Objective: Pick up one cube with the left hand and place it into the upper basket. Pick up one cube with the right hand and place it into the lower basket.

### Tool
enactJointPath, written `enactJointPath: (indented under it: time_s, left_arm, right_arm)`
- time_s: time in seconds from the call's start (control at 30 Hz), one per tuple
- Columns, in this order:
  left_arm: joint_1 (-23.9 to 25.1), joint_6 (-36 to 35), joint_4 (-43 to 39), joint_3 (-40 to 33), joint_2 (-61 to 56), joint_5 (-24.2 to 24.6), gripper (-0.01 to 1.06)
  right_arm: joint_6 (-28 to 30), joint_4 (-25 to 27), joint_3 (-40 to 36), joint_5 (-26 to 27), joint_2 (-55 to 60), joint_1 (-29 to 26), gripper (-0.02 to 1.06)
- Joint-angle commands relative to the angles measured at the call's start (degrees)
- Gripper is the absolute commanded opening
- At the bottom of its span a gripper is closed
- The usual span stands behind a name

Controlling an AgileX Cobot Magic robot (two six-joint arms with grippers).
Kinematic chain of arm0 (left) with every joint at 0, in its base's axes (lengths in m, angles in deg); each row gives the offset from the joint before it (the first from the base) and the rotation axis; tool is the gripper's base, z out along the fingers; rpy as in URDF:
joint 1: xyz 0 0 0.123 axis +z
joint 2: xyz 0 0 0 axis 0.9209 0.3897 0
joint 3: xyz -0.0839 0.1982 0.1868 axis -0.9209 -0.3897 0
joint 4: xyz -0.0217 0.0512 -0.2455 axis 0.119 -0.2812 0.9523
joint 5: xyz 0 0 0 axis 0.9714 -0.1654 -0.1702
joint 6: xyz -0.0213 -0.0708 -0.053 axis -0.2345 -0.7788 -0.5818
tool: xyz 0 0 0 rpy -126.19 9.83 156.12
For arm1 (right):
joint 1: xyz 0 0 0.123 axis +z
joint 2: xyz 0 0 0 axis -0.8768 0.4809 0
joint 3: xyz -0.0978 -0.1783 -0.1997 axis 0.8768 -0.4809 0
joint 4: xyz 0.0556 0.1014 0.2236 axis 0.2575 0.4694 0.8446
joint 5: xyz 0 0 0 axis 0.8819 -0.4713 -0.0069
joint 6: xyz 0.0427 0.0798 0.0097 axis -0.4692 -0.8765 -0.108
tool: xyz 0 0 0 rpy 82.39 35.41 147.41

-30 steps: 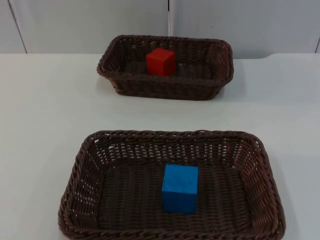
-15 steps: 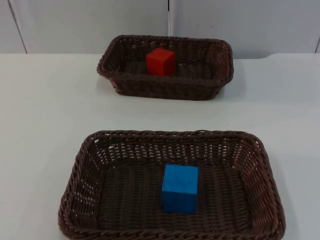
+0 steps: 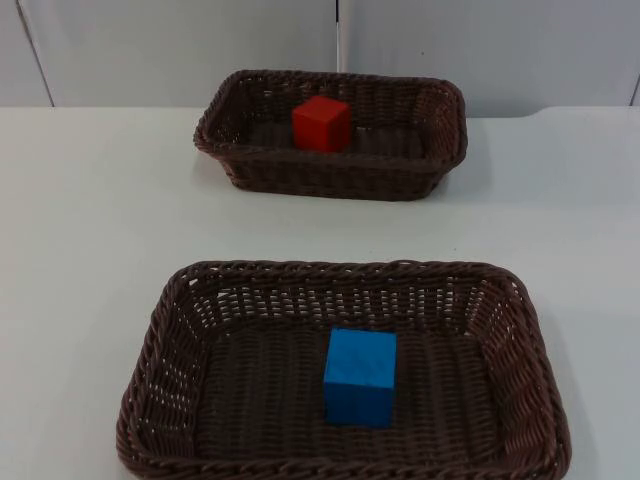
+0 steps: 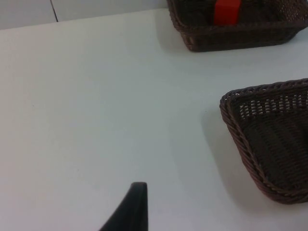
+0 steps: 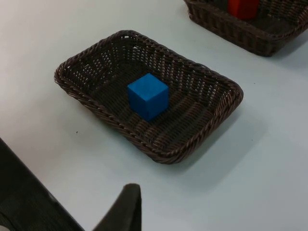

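In the upper basket sits the red cube, blue cube in the lower basket; can't tell either tool's opening, and any stray sweep might nudge a basket.

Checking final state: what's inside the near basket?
One blue cube sits on the floor of the near basket, right of centre, clear of the walls. Nothing else shows inside; the spot under the cube is hidden.

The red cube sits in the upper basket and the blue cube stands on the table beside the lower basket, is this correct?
Not quite: the blue cube lies inside the lower basket, as the top view shows. The red cube does sit in the upper basket.
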Motion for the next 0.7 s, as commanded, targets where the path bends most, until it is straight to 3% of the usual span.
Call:
enactJointPath:
  time_s: [0.0, 0.47, 0.67]
  left_arm:
    - [-0.2, 0.1, -0.3, -0.2, -0.1, 0.1, 1.05]
    - [-0.2, 0.1, -0.3, -0.2, -0.1, 0.1, 1.05]
    - [4.2, 0.1, -0.4, -0.2, -0.1, 0.1, 1.05]
  right_arm:
    - [0.4, 0.4, -0.1, 0.7, -0.1, 0.0, 1.05]
    - [0.4, 0.4, -0.1, 0.8, -0.1, 0.0, 1.05]
    - [0.4, 0.4, -0.1, 0.8, -0.1, 0.0, 1.05]
